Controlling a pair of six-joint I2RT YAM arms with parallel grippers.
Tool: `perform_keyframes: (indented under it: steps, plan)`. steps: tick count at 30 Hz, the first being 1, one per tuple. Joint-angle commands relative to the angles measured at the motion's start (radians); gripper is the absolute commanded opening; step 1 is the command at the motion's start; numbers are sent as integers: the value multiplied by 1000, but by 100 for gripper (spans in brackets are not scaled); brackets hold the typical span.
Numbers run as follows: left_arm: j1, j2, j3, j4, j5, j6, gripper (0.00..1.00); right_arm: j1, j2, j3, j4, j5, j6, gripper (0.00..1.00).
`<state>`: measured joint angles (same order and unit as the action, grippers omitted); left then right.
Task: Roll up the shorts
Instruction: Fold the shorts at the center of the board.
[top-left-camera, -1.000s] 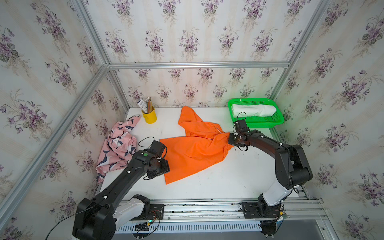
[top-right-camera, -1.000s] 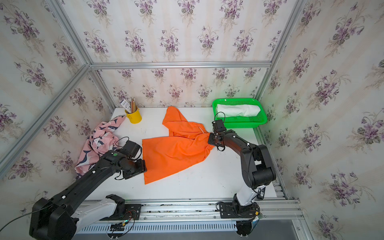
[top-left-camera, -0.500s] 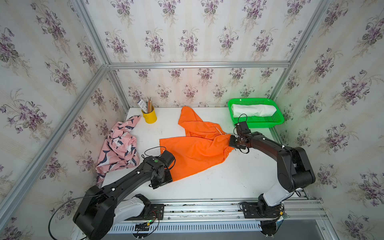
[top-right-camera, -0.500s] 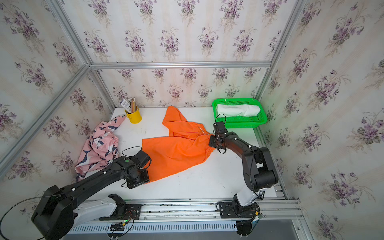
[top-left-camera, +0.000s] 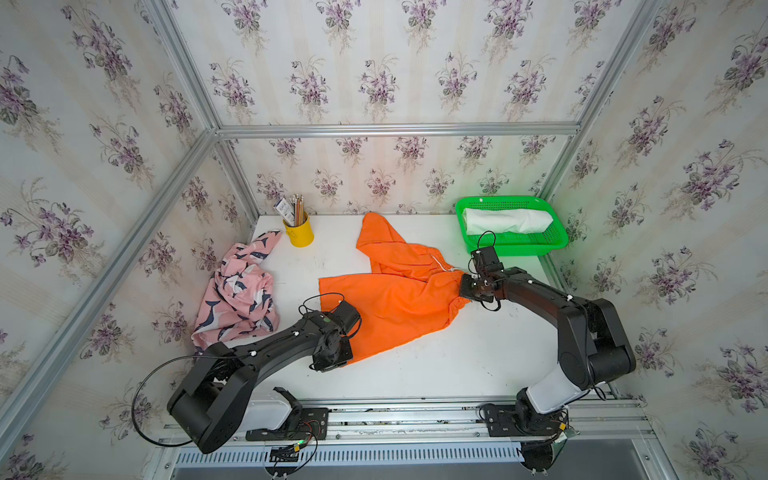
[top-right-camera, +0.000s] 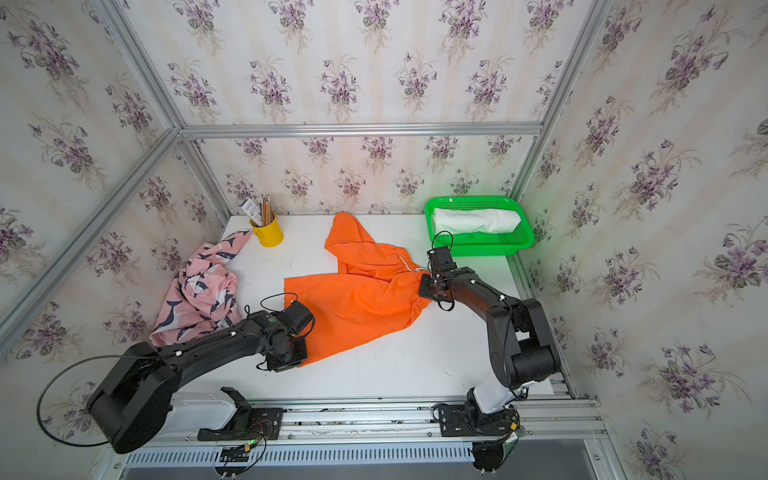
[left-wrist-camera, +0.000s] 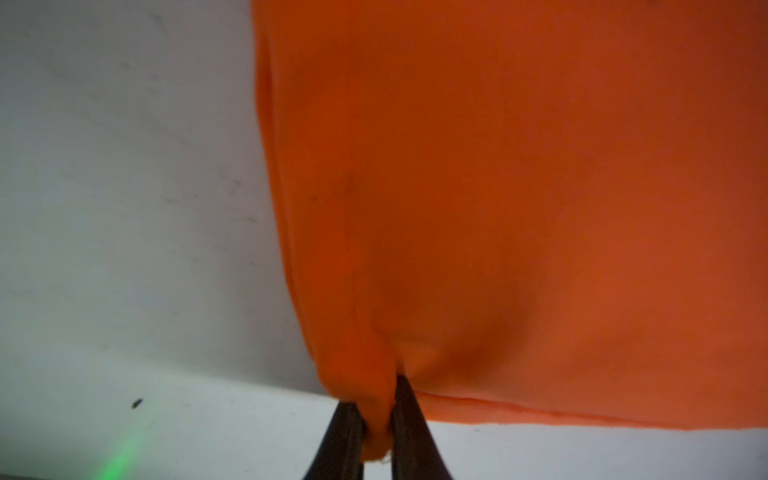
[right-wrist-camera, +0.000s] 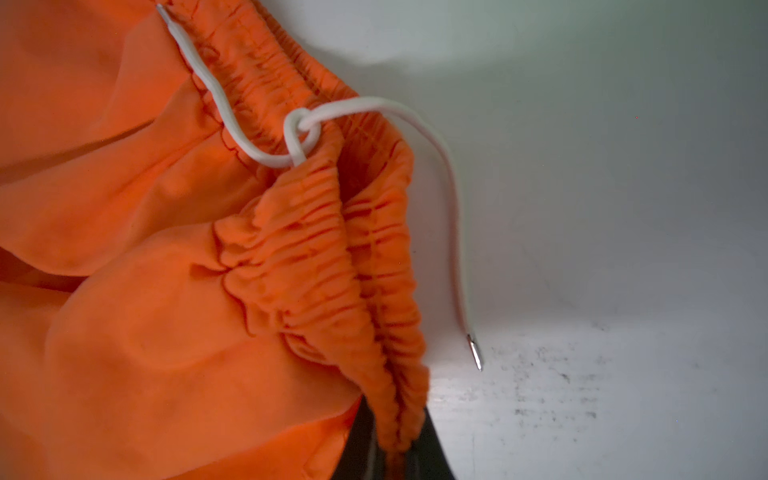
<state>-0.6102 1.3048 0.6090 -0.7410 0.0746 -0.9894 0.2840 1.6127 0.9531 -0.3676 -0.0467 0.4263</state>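
L end effector (left-wrist-camera: 376, 411) pinches orange shorts (top-left-camera: 395, 299) at hem corner; R end effector (right-wrist-camera: 392, 428) clamps waistband (right-wrist-camera: 316, 257); cloth lies spread on surface (top-left-camera: 436, 365).

A yellow pencil cup (top-left-camera: 298, 236) stands well beyond the left claw (top-left-camera: 337, 358); a green basket (top-left-camera: 513, 249) sits near the right claw (top-left-camera: 466, 289), both on the white surface (top-left-camera: 436, 365).

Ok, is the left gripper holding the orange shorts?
Yes, in the left wrist view the left gripper is shut on a bunched corner of the orange shorts at the hem.
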Motion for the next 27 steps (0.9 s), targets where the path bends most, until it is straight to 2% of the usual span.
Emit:
perform_keyframes:
  steps: [1, 3, 7, 13, 17, 21, 24, 27]
  plan:
    - [-2, -51, 14, -71, -48, 20, 4, 0, -10, -1, -8, -11, 5, 0]
    - [0, -109, 63, -125, -88, 40, 0, 0, -22, 7, -14, -19, 11, 0]
    - [6, -221, 250, -260, -218, 120, 0, 0, -77, 57, -27, -58, 24, 0]
    - [34, -300, 657, -350, -480, 346, 0, 0, -179, 266, -121, -107, 19, 0]
    - [61, -252, 1025, -318, -622, 532, 0, 0, -249, 447, -182, -141, 17, 0]
    - [65, -159, 1392, -234, -664, 670, 0, 0, -331, 615, -201, -173, 18, 0]
    - [64, -109, 1581, -161, -691, 759, 0, 0, -385, 722, -197, -213, 25, 0]
    - [66, -80, 1688, -85, -750, 848, 0, 0, -427, 788, -176, -254, 41, 0]
